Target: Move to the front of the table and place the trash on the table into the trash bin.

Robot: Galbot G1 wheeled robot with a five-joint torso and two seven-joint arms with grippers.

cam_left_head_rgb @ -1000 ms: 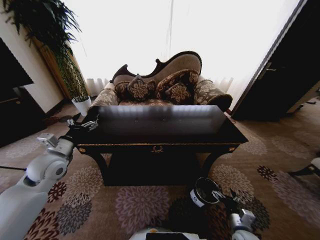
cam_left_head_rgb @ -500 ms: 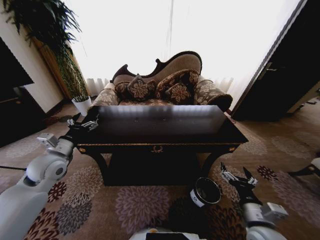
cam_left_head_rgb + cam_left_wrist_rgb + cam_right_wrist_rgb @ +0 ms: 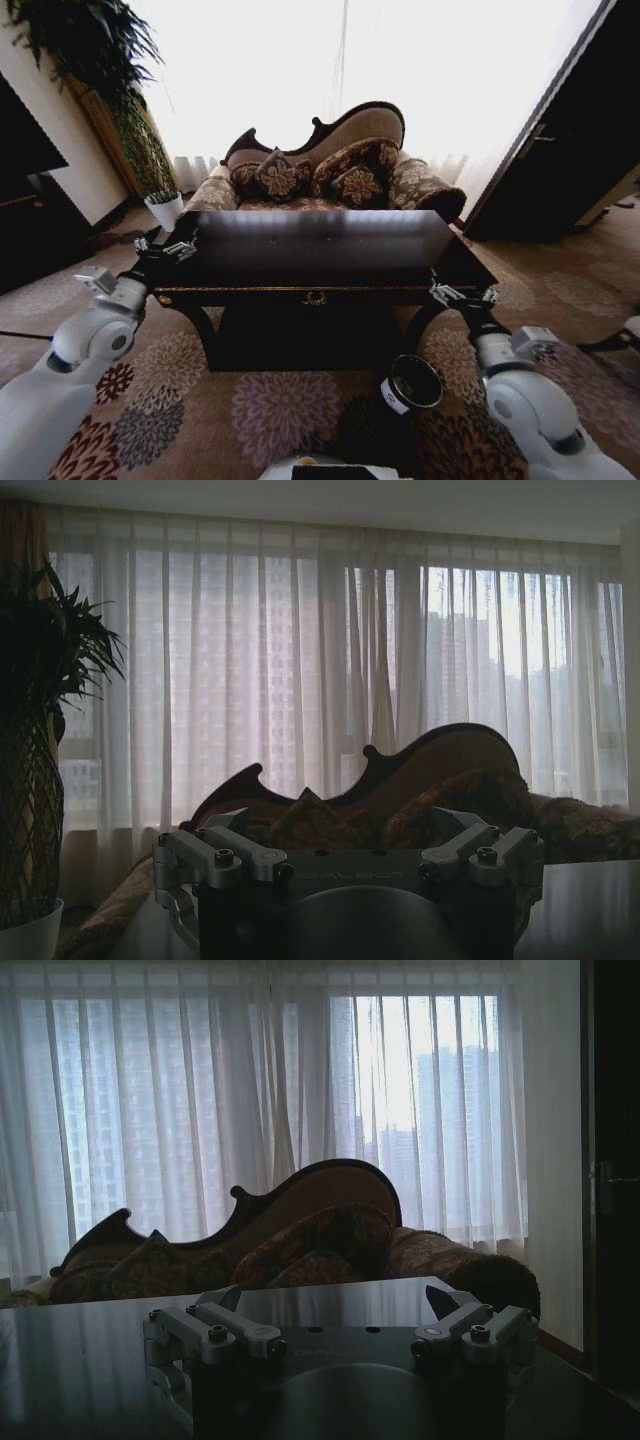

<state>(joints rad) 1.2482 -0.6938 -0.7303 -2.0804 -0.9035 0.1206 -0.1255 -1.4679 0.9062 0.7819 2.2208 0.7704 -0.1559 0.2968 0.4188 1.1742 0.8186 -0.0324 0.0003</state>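
The right gripper (image 3: 462, 296) is raised at the table's (image 3: 320, 275) front right corner, its fingers spread wide with nothing between them; from its wrist camera the two finger bases (image 3: 215, 1337) stand well apart and the glossy top stretches bare ahead of them. The left gripper (image 3: 165, 250) hangs at the opposite front corner, likewise open and empty, the table edge just beside its fingertips. Held this way, one at each end and level with the top, the pair look poised to reach in from either side, which suits a robot squared up to the table's front.

Below and inward of the right gripper, on the carpet (image 3: 280, 400) near the robot's base, sits the bin (image 3: 410, 383): a small black bucket tilted toward the camera, shiny rim showing, a white label on its side, well lower than the tabletop.

The top itself is dark and mirror-like, carrying a pale band of window glare. I can make out no paper wads on it, only a few tiny specks too small to name, so the clearing may be largely done.

Beyond the table stands a sofa (image 3: 330, 170) with patterned cushions.
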